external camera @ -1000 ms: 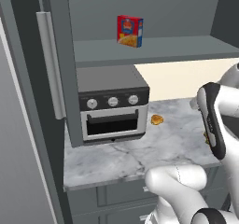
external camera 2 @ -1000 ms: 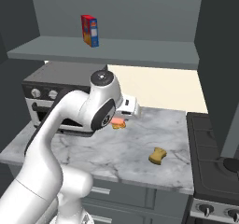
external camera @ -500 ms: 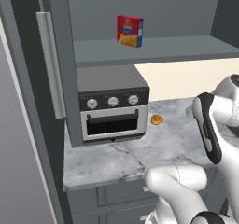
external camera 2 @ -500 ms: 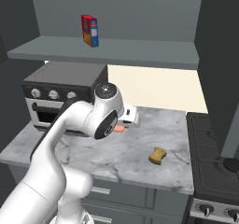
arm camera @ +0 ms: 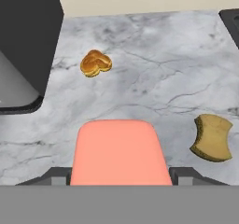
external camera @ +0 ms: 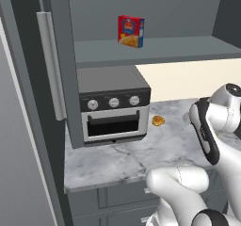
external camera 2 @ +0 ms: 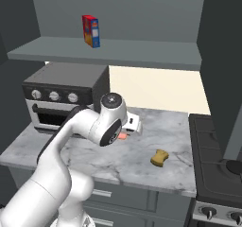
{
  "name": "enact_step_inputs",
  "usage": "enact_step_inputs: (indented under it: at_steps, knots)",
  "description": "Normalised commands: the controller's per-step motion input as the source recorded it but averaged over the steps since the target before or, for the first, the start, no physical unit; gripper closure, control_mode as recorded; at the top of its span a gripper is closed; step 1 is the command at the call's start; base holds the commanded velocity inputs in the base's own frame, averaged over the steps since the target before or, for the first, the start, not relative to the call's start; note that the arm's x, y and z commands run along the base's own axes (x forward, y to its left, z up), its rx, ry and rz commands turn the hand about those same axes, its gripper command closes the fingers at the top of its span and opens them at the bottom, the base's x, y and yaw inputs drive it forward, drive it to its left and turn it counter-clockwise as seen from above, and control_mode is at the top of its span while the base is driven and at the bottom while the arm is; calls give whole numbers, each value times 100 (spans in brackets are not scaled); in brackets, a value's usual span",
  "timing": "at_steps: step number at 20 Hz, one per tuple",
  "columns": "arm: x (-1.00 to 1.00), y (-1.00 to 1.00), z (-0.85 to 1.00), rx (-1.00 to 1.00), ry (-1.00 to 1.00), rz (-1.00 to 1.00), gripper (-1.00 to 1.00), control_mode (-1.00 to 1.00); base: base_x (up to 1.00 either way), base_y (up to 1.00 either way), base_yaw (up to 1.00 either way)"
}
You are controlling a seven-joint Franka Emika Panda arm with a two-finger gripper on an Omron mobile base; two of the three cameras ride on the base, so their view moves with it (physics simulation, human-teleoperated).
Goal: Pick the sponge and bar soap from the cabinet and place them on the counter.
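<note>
You will find the gripper pinching the bar soap above the counter, the sponge lying nearby.

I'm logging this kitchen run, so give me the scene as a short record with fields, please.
setting: simulated kitchen, open cabinet above a marble counter
bar soap: pink bar between the end effector fingers, low over the counter
end effector: closed on the bar soap
sponge: tan block lying on the counter, apart from the soap
orange lump: glossy piece on the counter near the toaster oven
shelf: red and yellow box standing upright
</note>
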Motion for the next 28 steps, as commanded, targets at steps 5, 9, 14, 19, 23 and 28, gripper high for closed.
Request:
enact_step_inputs:
  at_steps: [5, 9, 14, 19, 23, 28]
  knots:
    - [18, 0, -33, 3, 2, 0, 100, -100, 0, 0, 0]
    - [18, 0, -31, 3, 2, 0, 100, -100, 0, 0, 0]
    - [18, 0, -31, 3, 3, 0, 100, -100, 0, 0, 0]
    - [19, 0, -30, 3, 3, 0, 100, -100, 0, 0, 0]
    - [19, 0, -28, 2, 3, 0, 100, -100, 0, 0, 0]
    - [17, 0, -26, 2, 2, 0, 100, -100, 0, 0, 0]
